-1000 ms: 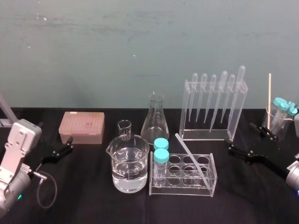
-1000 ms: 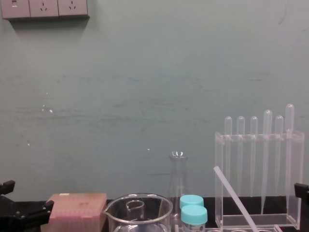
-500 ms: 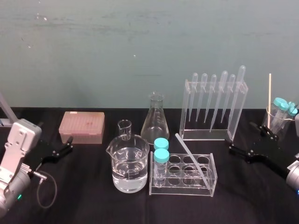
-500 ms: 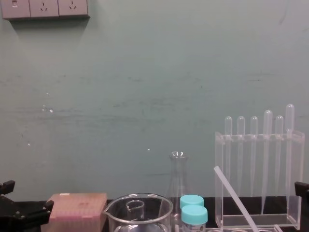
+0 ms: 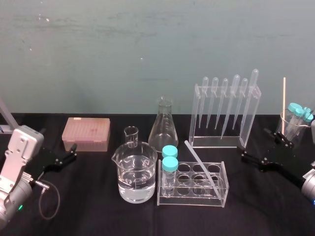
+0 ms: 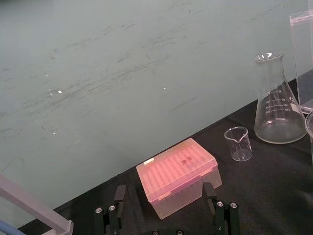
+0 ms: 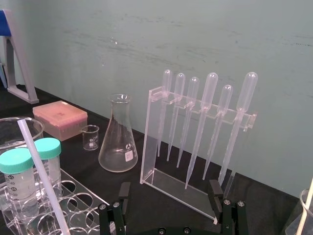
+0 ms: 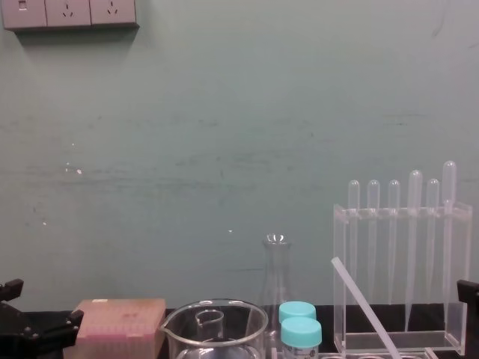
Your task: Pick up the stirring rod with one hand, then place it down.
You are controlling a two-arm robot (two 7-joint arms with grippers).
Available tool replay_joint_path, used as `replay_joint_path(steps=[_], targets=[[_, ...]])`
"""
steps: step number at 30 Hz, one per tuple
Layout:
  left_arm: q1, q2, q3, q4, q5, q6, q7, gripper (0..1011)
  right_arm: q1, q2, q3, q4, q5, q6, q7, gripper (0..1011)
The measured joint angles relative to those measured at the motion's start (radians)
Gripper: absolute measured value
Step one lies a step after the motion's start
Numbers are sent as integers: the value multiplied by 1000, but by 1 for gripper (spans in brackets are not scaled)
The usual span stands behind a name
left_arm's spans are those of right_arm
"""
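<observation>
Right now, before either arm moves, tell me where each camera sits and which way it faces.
Head view: up high, looking down on the table; left gripper and right gripper open at its sides.
Chest view: low, looking across at the wall; gripper parts at both lower edges.
Left wrist view: behind the left gripper's fingers, facing the pink box.
Right wrist view: behind the right gripper's fingers, facing the pipette stand.
Shared: head, chest and right wrist views show the stirring rod leaning in the tube rack.
</observation>
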Motion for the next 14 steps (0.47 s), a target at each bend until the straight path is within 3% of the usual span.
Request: replay_joint_path(steps=[14], targets=[[0,0,0,0,0,0,0,1000,0,0,0,0,0,0,0,1003]])
